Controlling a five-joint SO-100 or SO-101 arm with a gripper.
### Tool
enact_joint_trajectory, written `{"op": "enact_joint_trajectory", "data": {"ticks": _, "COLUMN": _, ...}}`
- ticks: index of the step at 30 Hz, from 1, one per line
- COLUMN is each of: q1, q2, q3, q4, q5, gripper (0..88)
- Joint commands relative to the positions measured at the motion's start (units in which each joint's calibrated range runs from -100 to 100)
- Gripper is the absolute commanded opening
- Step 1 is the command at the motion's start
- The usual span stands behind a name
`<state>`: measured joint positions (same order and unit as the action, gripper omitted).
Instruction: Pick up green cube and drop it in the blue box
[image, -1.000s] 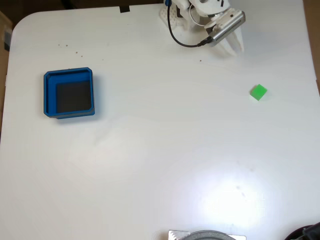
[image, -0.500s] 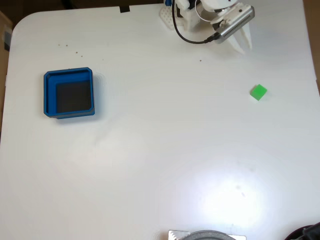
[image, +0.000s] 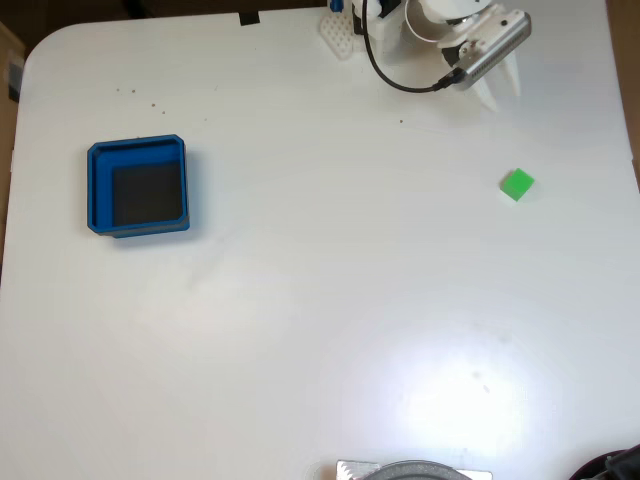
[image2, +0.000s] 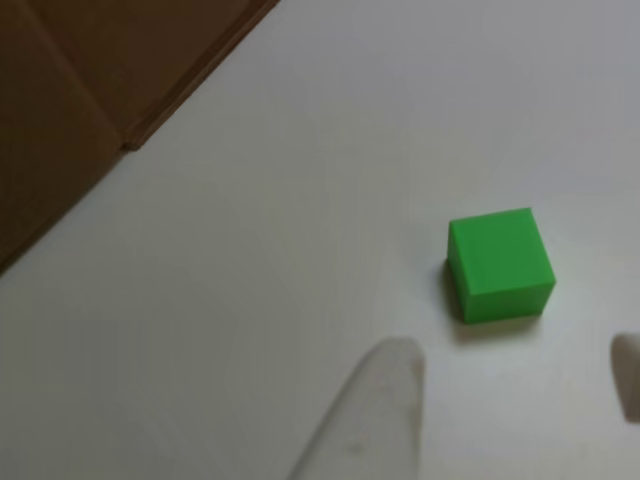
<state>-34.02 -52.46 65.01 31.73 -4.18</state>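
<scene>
Two task items on the white bench (image: 320, 300), well apart, listed left to right in the fixed view with the green cube as landmark.

Blue box (image: 98, 190): far left of the green cube (image: 517, 185), across most of the bench. Open top, dark floor bare, nothing inside.

Tool (image: 497, 92): above and slightly left of the green cube in the fixed view, near but not touching, close to the far bench edge. Black cable looped just left of it. In the other view, two pale fingertips (image2: 375, 400) at the bottom edge, set apart with a wide gap; tool judged spread, holding nothing.

Green cube (image2: 498, 262): flat on the bench in the other view, upright, ahead of the gap and nearer the left fingertip. No contact with either fingertip. Brown cardboard (image2: 90, 90) well to the upper left of the green cube.

Handling, as judgement only: small, rigid, probably light; plain smooth faces, possibly slippery under a weak pinch. No fragility expected. Faces sit slightly turned relative to the fingertips, so align the wrist first. Take hold on two opposite vertical faces, at mid-height, fingertips square to the faces. Avoid edge or corner contact: risk of twisting out or skidding across the bench.

Step in hand: approach. Pick not yet made.
</scene>
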Motion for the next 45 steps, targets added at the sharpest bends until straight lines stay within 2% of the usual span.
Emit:
{"op": "enact_joint_trajectory", "data": {"ticks": 1, "q1": -1.7, "q2": 3.72, "q3": -6.84, "q4": -0.95, "q5": -0.1, "gripper": 24.2}}
{"op": "enact_joint_trajectory", "data": {"ticks": 11, "q1": -1.4, "q2": 13.17, "q3": -15.37, "q4": -0.87, "q5": -0.2, "gripper": 28.2}}
{"op": "enact_joint_trajectory", "data": {"ticks": 17, "q1": -1.25, "q2": 15.34, "q3": -17.17, "q4": -0.79, "q5": -0.2, "gripper": 35.7}}
{"op": "enact_joint_trajectory", "data": {"ticks": 32, "q1": -1.48, "q2": 16.01, "q3": -17.26, "q4": -0.95, "q5": 0.15, "gripper": 36.2}}
{"op": "enact_joint_trajectory", "data": {"ticks": 45, "q1": -1.02, "q2": 32.15, "q3": -31.53, "q4": -0.79, "q5": 0.2, "gripper": 36.2}}
